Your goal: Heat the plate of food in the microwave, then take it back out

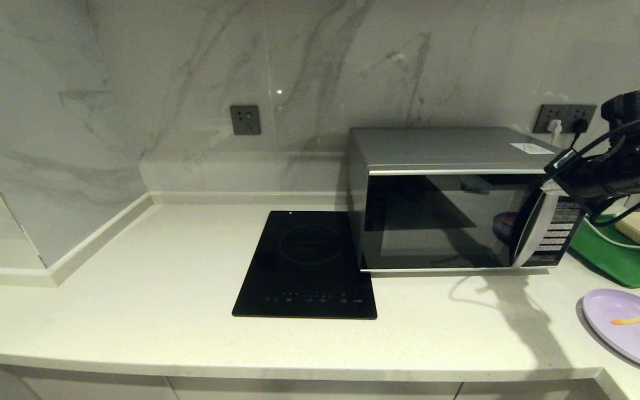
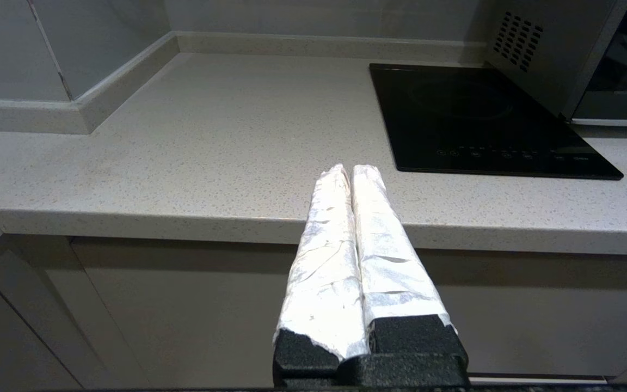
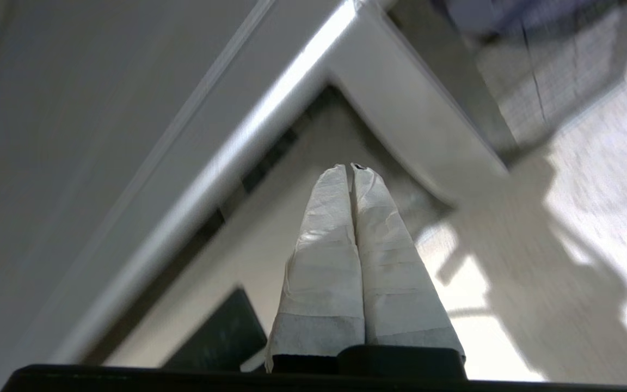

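The plate of food [image 1: 617, 314] sits at the counter's [image 1: 159, 311] near right edge, below and well apart from the right end effector [image 3: 350, 166], whose fingers are pressed together, empty, at the microwave's [image 1: 442, 222] upper right corner. The left end effector [image 2: 349, 169], likewise pinched together, hangs off the counter's front.

- plate of food [image 1: 614, 311] is running off the head view's right edge, right rim unseen
- right arm's black body is covering part of the microwave [image 1: 442, 200] keypad
- green tray [image 1: 620, 261] is lying partly hidden behind that arm
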